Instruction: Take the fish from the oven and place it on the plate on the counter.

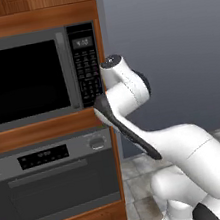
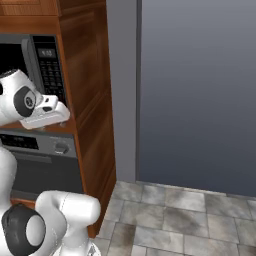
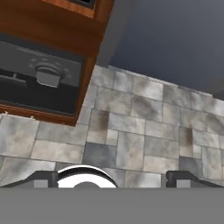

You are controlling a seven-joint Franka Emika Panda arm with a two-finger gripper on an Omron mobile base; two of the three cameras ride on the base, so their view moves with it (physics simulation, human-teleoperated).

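In the left base view the grey steel built-in oven (image 1: 56, 187) sat in the lower left of the frame, its dark glass door shut, with a bar handle (image 1: 47, 173) across the top, a digital display (image 1: 43, 156) and a round knob (image 1: 97, 142) above it. Over it, in the upper left, hung the black-windowed microwave (image 1: 30, 77) with its keypad, set in brown wooden cabinetry (image 1: 49, 129). The white arm (image 1: 131, 103) rose from the lower right, folded beside the cabinet's edge.

In the hand view the gripper (image 3: 113, 179) stood wide open at the bottom edge, holding nothing, its dark fingertips (image 3: 43, 178) far apart over the grey stone floor tiles (image 3: 140, 127). The oven's knob showed at the upper left there. A plain grey wall (image 2: 200, 90) occupied the right of the right base view.
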